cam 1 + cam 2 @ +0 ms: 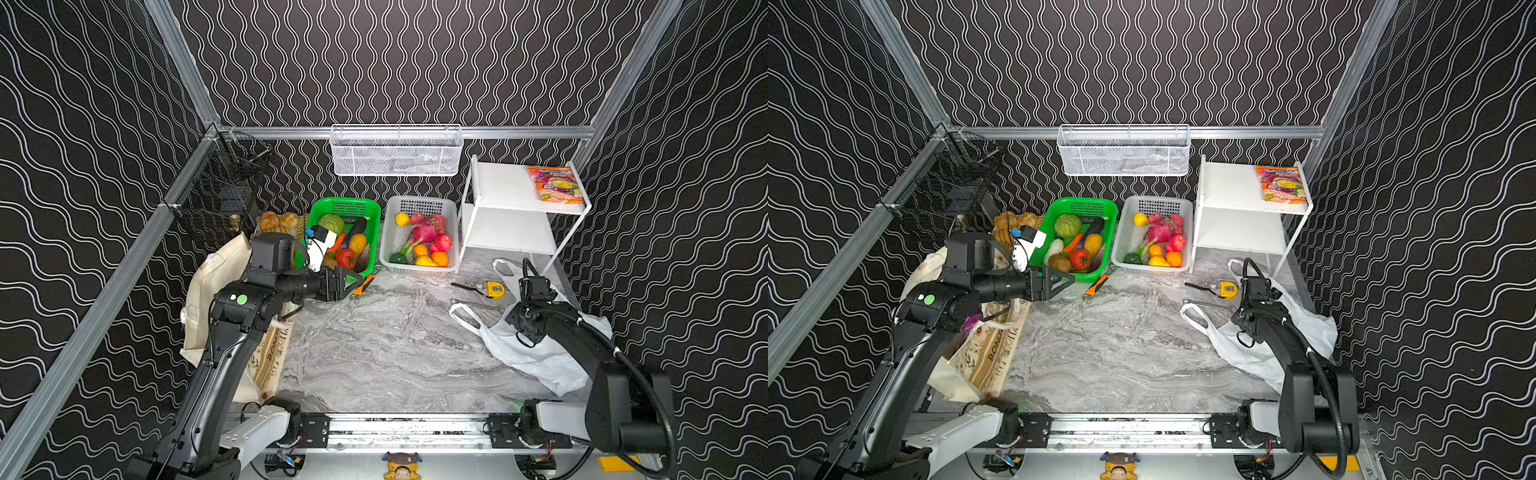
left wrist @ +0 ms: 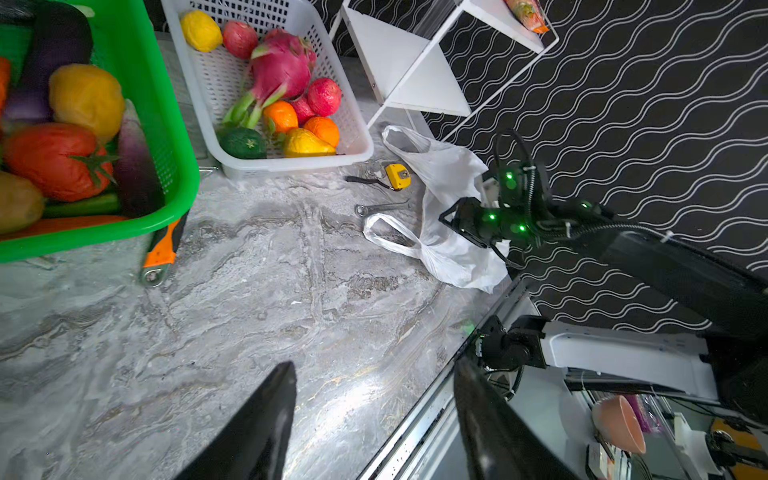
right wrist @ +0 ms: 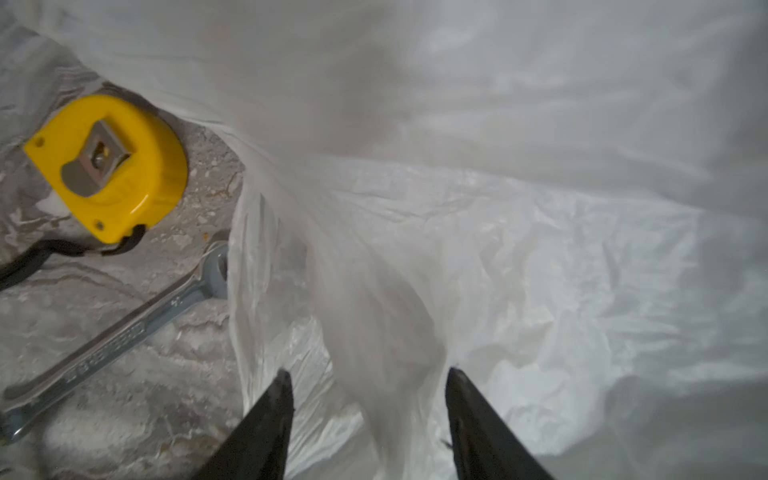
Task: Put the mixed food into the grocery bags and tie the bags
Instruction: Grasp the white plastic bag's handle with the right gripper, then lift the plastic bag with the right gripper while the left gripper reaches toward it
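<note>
The white plastic bag [image 1: 540, 357] lies crumpled at the right of the marble table. My right gripper [image 3: 370, 372] points down into it, jaws apart, with a loose fold of the bag [image 3: 498, 249] between the fingers, not pinched. The cream canvas tote [image 1: 216, 291] stands at the left under my left arm. My left gripper [image 1: 353, 282] hovers open and empty over the table, in front of the green basket [image 1: 370, 208]. That basket holds a cabbage [image 1: 331, 223], a tomato [image 2: 54, 158], a potato [image 1: 1059, 262] and a yellow vegetable [image 2: 85, 97].
A white basket [image 1: 419, 201] of fruit sits beside the green one. The white shelf [image 1: 507, 187] at the back right carries a colourful packet [image 1: 557, 185]. A yellow tape measure [image 1: 495, 289], a wrench [image 1: 473, 304] and an orange-handled tool [image 1: 363, 286] lie on the table.
</note>
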